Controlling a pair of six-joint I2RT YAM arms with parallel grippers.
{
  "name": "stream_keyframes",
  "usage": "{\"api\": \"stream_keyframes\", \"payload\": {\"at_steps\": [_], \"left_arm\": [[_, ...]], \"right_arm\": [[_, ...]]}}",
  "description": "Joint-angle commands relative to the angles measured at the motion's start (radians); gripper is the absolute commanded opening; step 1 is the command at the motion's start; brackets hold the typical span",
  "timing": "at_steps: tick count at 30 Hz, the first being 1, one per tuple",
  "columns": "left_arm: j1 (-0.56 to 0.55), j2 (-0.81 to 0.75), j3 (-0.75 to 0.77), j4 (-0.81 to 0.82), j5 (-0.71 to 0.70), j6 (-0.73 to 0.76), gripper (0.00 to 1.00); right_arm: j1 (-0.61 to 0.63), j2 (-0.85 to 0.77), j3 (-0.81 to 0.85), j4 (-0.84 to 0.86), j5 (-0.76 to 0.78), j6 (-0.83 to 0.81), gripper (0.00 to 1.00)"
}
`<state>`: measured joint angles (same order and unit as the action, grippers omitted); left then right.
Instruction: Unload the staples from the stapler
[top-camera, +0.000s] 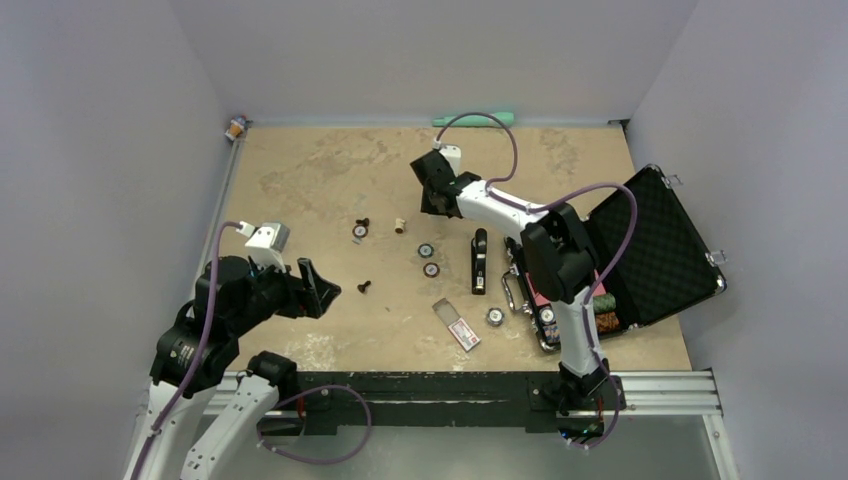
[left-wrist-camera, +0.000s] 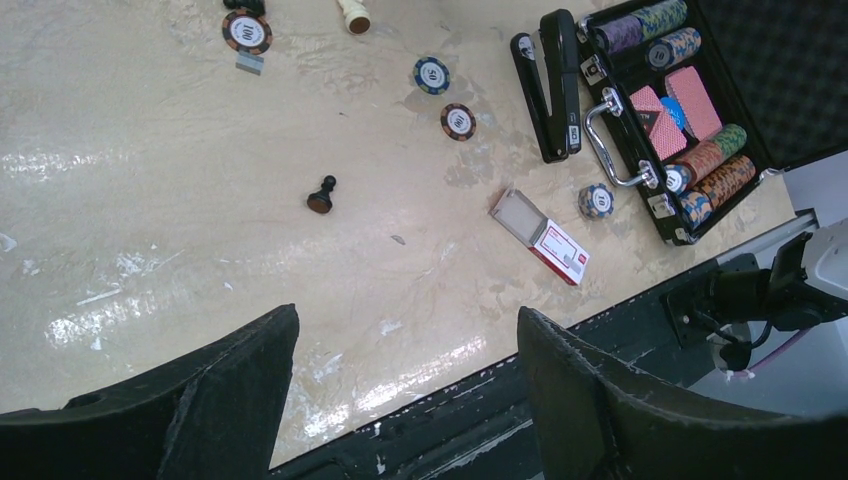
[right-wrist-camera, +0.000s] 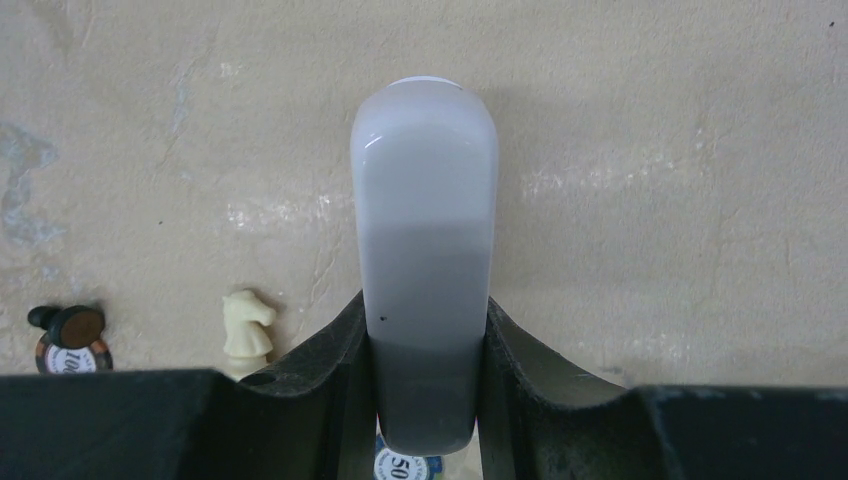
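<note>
Two claws sit away from the slim black desk stapler (top-camera: 480, 262): left claw (left-wrist-camera: 407, 318) open and empty, right claw (top-camera: 434, 188) pinching a white oblong bar (right-wrist-camera: 425, 200) whose end-only grip could slip.

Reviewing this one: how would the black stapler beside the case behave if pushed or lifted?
The stapler looks rigid, so it would probably slide rather than roll on the smooth table. Its hinged arm might swing open when lifted. It lies close to the case, so a push that way would likely jam it.
</note>
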<state>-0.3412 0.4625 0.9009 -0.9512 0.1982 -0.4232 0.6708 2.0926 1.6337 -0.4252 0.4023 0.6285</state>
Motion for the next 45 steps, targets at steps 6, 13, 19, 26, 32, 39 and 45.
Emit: {"api": "stream_keyframes", "payload": {"at_steps": [6,13,19,26,32,39,45], "left_arm": [[0.017,-0.007,-0.007,0.032,0.024,0.027,0.84],[0.022,-0.008,-0.007,0.034,0.027,0.027,0.82],[0.025,-0.002,-0.009,0.036,0.035,0.028,0.81],[0.027,0.0,-0.009,0.036,0.037,0.027,0.81],[0.027,0.003,-0.009,0.036,0.037,0.027,0.81],[0.027,0.011,-0.009,0.035,0.034,0.026,0.81],[0.027,0.015,-0.01,0.032,0.017,0.021,0.81]], "right_arm": [[-0.027,0.061,0.073,0.024,0.005,-0.031,0.0],[-0.029,0.079,0.063,0.042,-0.02,-0.036,0.0],[-0.028,0.065,0.025,0.061,-0.043,-0.03,0.25],[-0.015,0.031,0.024,0.056,-0.047,-0.054,0.99],[0.024,-0.072,0.073,0.016,-0.039,-0.08,0.99],[0.075,-0.317,-0.025,0.039,-0.007,-0.077,0.99],[0.084,-0.576,-0.289,0.115,-0.005,-0.03,0.99]]}}
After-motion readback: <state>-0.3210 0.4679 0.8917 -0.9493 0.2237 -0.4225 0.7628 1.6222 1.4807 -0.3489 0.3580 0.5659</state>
